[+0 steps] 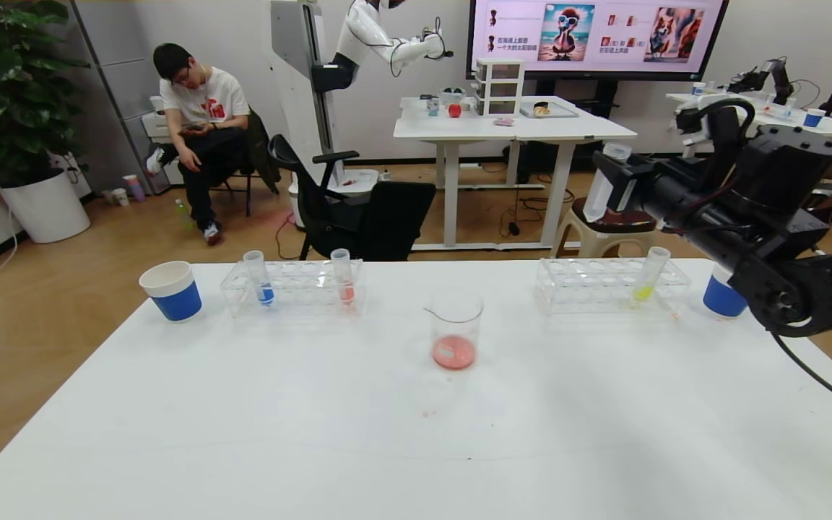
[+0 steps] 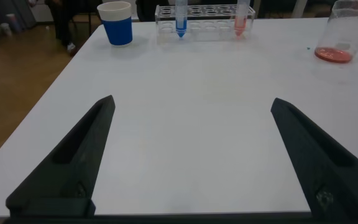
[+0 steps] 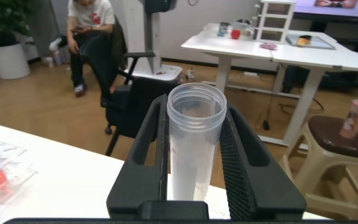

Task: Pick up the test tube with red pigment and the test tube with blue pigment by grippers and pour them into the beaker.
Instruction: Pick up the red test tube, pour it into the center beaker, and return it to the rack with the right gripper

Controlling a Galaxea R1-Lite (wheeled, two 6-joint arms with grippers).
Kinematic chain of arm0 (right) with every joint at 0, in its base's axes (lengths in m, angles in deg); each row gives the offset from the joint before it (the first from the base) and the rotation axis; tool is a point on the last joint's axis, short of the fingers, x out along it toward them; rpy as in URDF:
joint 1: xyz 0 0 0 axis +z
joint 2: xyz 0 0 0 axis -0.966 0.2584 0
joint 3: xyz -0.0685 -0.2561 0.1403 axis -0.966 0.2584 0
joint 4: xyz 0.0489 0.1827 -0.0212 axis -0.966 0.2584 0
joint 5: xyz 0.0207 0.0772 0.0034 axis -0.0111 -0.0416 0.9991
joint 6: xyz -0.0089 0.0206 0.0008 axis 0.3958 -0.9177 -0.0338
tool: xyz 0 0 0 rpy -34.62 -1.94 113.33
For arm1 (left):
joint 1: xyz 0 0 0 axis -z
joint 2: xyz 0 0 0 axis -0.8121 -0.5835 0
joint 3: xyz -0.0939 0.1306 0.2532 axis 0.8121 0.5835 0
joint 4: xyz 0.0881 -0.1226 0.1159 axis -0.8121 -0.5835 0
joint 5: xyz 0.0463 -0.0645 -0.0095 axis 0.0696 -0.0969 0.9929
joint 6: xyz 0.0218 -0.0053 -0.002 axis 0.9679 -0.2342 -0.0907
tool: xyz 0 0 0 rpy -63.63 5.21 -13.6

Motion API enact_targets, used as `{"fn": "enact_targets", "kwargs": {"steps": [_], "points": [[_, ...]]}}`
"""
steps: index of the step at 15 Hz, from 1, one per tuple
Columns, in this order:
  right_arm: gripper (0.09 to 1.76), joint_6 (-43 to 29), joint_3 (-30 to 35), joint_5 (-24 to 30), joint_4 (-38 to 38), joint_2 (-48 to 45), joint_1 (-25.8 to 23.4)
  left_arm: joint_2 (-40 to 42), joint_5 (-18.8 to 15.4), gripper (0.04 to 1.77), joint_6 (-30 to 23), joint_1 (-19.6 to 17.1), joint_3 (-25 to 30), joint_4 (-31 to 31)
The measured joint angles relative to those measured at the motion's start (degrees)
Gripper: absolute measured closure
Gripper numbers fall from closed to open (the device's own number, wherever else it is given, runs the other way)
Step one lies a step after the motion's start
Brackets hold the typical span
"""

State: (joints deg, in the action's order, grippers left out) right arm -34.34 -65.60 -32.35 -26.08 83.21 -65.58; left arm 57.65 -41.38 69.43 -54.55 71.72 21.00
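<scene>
Right gripper of my rig, at the right of the head frame, pinches an empty clear tube upright above the table's far edge.

Centre frame, I see the beaker standing on the white table with a shallow pool of red-orange liquid in its bottom. Upper left of it, the test tube with blue pigment and the test tube with red pigment stand upright in a clear rack, blue to the left, red at the rack's right end. A blue-and-white paper cup sits left of that rack. At upper right a second rack holds a yellow-liquid tube, with another cup beyond it. My left gripper hangs low over bare tabletop, fingers spread wide, holding nothing.
</scene>
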Motion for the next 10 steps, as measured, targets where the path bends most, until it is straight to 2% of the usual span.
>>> {"fn": "enact_targets", "kwargs": {"steps": [3,7,10], "points": [[1.33,0.2,1.4,0.8,1.4,-1.3,-7.3,0.0,0.0,0.06,0.0,0.0,0.0,0.0],[1.33,2.2,0.2,3.1,8.7,-1.7,-18.6,0.0,0.0,0.06,0.0,0.0,0.0,0.0],[1.33,3.3,-0.2,3.3,9.2,-1.0,-23.1,0.0,0.0,0.06,0.0,0.0,0.0,0.0]]}}
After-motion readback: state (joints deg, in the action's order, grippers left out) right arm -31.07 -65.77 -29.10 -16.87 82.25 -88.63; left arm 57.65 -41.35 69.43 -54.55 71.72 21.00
